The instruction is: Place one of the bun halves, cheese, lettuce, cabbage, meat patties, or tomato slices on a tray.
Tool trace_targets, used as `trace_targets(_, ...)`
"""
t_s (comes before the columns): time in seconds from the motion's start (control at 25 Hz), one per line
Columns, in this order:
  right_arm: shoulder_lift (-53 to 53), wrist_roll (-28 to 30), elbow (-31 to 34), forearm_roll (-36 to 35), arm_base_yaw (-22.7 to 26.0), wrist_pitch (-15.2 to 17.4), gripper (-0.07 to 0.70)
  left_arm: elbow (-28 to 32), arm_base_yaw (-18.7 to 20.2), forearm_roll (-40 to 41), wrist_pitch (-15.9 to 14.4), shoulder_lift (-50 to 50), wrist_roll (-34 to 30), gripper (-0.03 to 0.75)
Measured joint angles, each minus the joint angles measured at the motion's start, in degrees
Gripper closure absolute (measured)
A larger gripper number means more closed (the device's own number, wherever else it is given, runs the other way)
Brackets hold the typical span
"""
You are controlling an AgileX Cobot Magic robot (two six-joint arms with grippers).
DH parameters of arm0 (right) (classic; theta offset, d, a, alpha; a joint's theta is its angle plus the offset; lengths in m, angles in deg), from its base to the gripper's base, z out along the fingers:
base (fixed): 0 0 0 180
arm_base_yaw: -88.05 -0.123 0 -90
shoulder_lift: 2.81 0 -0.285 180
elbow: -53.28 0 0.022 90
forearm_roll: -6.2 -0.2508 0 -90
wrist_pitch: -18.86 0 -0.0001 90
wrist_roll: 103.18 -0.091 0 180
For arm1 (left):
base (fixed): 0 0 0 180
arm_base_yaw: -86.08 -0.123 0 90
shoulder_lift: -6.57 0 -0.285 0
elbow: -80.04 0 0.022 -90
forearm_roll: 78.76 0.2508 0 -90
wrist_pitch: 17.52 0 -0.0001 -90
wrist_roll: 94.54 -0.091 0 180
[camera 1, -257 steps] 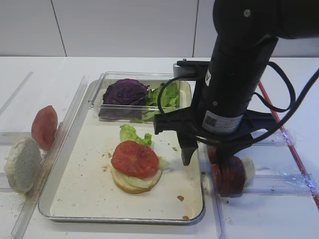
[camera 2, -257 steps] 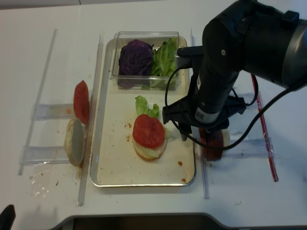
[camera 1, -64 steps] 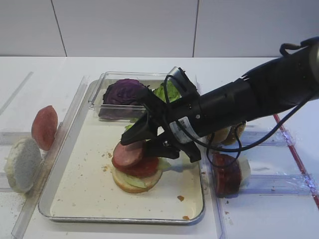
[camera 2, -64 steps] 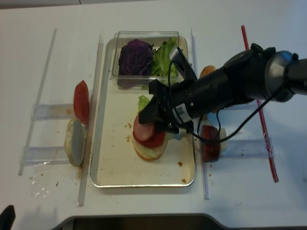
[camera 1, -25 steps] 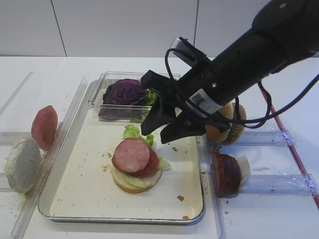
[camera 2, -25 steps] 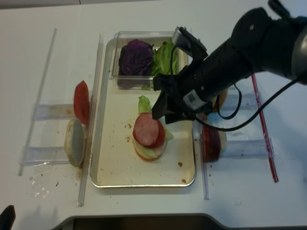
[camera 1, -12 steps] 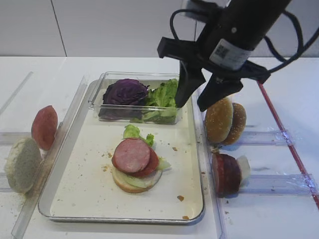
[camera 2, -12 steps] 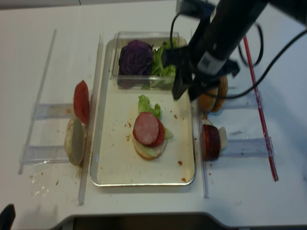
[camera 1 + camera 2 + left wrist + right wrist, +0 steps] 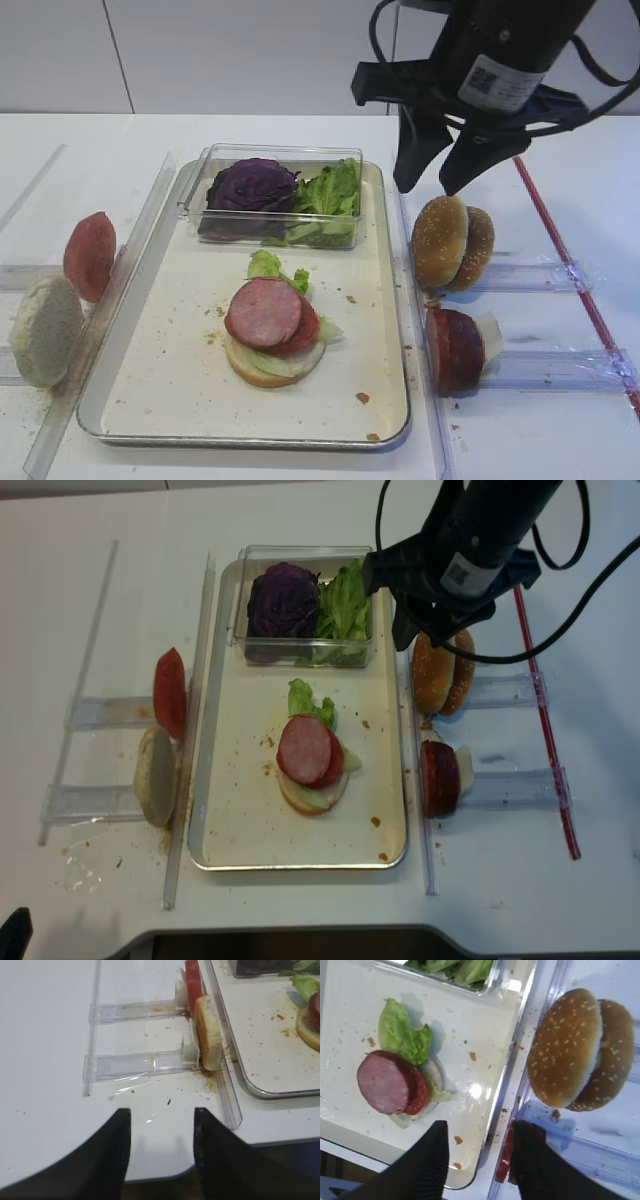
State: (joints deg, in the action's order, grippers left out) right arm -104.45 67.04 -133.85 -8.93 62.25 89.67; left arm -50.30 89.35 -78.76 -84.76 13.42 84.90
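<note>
The right gripper (image 9: 440,185) hangs above the buns (image 9: 452,243), jaws apart and empty — the wrist view shows both fingers (image 9: 432,1160) with nothing between them. The buns stand on edge in a clear rack (image 9: 530,275) just right of the tray (image 9: 180,395), directly below the jaws. Their flat faces run roughly along the tray's long side, so the thin dimension lies crosswise; the jaws would have to straddle that dimension to take one half.

Nearer the camera in the same rack area stand the patties (image 9: 455,350), also on edge. On the tray, a stack (image 9: 272,335) already carries a bun base, lettuce, tomato and a patty on top. A clear box (image 9: 275,200) at the tray's far end holds cabbage (image 9: 250,185) and lettuce (image 9: 328,195).

The left gripper (image 9: 160,1152) is open and empty, parked well left of the tray near a second rack holding a tomato slice (image 9: 192,985) and a bun half (image 9: 207,1040). Judged by position, the right arm is far nearer the sesame buns — but it is withdrawing.
</note>
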Motion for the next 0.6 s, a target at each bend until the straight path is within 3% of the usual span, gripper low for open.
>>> trace_targets(0.12,1.1,0.0,0.0,0.7,3.2,0.0,0.296,0.0,0.0,0.0,0.0,0.0,0.0,0.429)
trace_targets(0.48,10.2,4.5,4.0,5.5,21.3,0.2,0.296,0.0,0.0,0.0,0.0,0.0,0.0,0.429)
trace_targets(0.6,13.0,7.1,4.8,5.6,25.0,0.5,0.296,0.0,0.0,0.0,0.0,0.0,0.0,0.429)
